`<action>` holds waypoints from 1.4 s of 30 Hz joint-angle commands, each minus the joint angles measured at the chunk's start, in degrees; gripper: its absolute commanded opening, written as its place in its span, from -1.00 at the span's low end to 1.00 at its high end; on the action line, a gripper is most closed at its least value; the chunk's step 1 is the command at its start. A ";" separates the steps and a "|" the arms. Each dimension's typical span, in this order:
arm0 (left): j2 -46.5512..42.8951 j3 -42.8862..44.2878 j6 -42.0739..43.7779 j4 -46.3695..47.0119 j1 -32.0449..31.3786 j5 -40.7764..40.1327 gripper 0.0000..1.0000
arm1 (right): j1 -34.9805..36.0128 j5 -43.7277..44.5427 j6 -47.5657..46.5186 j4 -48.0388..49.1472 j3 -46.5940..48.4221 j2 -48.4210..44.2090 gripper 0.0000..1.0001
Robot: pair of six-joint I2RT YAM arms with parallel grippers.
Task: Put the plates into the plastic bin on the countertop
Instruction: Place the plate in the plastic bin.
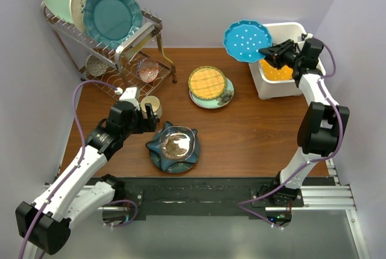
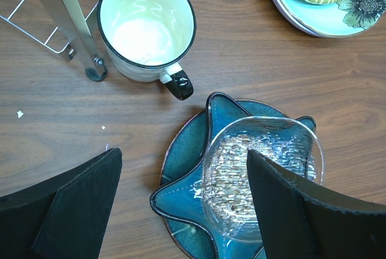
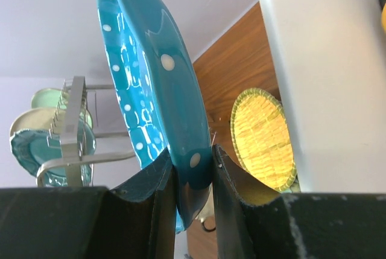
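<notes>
From above, the right gripper [image 1: 272, 54] is clamped on the near rim of the blue dotted plate [image 1: 247, 40], which stands tilted up beyond its jaws, over the left wall of the plastic bin [image 1: 298, 29]. An orange plate [image 1: 278, 73] lies inside the bin, below and beside those jaws. Well apart on the countertop [image 1: 253, 138], the left gripper [image 1: 146, 115] hangs with a cream cup [image 1: 152, 105] just past its tips and a dark teal plate [image 1: 172, 150] beside it. A yellow lattice plate [image 1: 207, 82] rests on a pale green plate [image 1: 222, 97] between the two arms.

At the left wrist, the jaws stand wide apart with nothing in them. The dark teal plate, a clear glass dish [image 2: 241, 168] on it, lies between them, nearer the right finger. The cup sits ahead of them, and a leg of the wire rack [image 2: 66, 17] ahead to the left.

At the right wrist, both fingers [image 3: 232, 204] pinch the dotted plate's rim. The bin's white wall rises to the right of the jaws, the lattice plate beyond them.
</notes>
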 commanded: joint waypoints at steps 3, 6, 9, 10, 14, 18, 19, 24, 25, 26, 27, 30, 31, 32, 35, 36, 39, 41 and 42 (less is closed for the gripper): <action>-0.48 0.85 0.09 1.55 0.27 -0.80 0.78 | -2.00 -1.55 5.43 13.31 1.50 -0.67 -1.00; -0.39 0.85 0.09 1.64 0.27 -0.71 0.78 | -2.79 -1.19 6.66 14.97 1.06 -0.06 -1.00; -0.48 0.76 0.09 1.72 0.36 -0.63 0.78 | -3.76 -0.23 8.59 18.22 -0.87 0.30 -1.00; -0.39 0.76 0.17 1.81 0.27 -0.45 0.78 | -4.20 0.82 9.21 19.36 -2.44 0.12 -1.00; -0.48 0.67 0.26 1.90 0.36 -0.27 0.78 | -4.82 2.50 11.67 26.20 -5.88 0.12 -1.00; -0.57 0.58 0.26 1.90 0.27 -0.27 0.78 | -5.17 3.11 12.82 28.42 -6.24 0.56 -1.00; -0.39 0.67 0.26 1.99 0.36 -0.27 0.78 | -5.43 3.29 13.26 28.86 -6.24 0.74 -1.00; -0.04 0.76 0.35 1.90 0.27 -0.10 0.78 | -6.13 4.52 15.89 32.29 -6.06 2.31 -1.00; -0.13 0.67 0.35 1.99 0.36 -0.10 0.78 | -6.31 4.69 16.07 32.56 -6.15 2.49 -1.00; -0.13 0.67 0.35 1.99 0.36 -0.10 0.78 | -6.40 5.04 16.07 32.82 -6.15 2.84 -1.00; -0.13 0.76 0.35 1.99 0.36 -0.10 0.78 | -6.31 5.31 16.25 33.00 -6.23 3.28 -1.00; 0.05 0.67 0.35 2.08 0.36 -0.10 0.78 | -6.49 6.54 16.34 34.31 -6.67 3.81 -1.00; 0.05 0.67 0.35 2.08 0.36 0.08 0.78 | -6.49 7.33 16.68 35.80 -7.20 4.25 -1.00; -0.12 0.58 0.35 2.16 0.27 0.16 0.78 | -6.49 7.51 17.12 36.51 -7.38 4.34 -1.00; -0.30 0.50 0.35 2.25 0.36 0.17 0.78 | -6.49 9.44 16.69 37.21 -7.99 3.82 -1.00; -0.22 0.50 0.35 2.25 0.36 0.25 0.78 | -6.40 9.96 16.51 37.22 -8.34 3.64 -1.00; 0.05 0.50 0.44 2.34 0.36 0.52 0.78 | -6.49 11.99 15.90 37.22 -8.61 3.20 -1.00; -0.13 0.58 0.61 2.43 0.36 0.78 0.78 | -6.49 13.39 16.16 37.04 -8.96 2.85 -1.00; -0.30 0.50 0.61 2.43 0.36 0.78 0.78 | -6.57 13.66 16.16 36.78 -8.79 2.85 -1.00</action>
